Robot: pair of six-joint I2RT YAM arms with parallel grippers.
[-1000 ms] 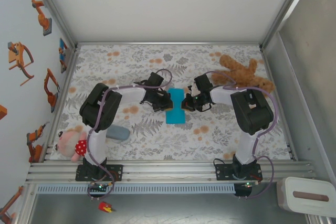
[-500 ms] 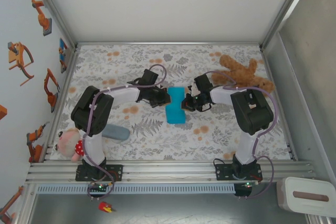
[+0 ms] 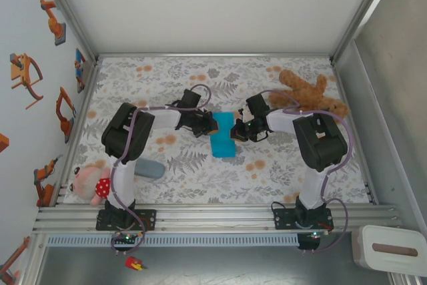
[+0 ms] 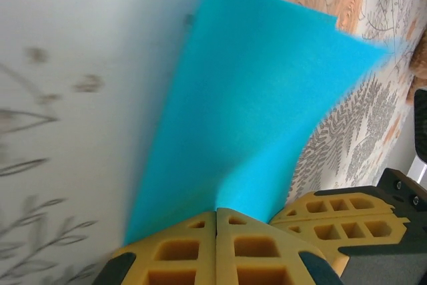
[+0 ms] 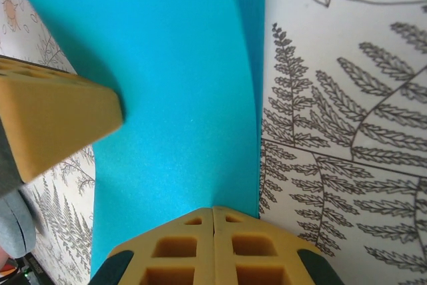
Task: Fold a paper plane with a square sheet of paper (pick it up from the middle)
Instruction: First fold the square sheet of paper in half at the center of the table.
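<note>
- Square sheet of paper (image 3: 223, 145): centre of table (image 3: 167, 78), bowed, between both grippers.
- Left gripper (image 3: 213, 127): fingers pressed together, pinching the sheet's left edge.
- Right gripper (image 3: 235, 131): fingers pressed together, pinching its right edge.
- Open room: far strip; teddy bear (image 3: 310, 95) far right, grey case (image 3: 150, 168) near left.

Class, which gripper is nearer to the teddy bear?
Right. The right gripper holds the paper at its right edge, the teddy bear beyond its arm; the left gripper holds the opposite edge, farther off.
</note>
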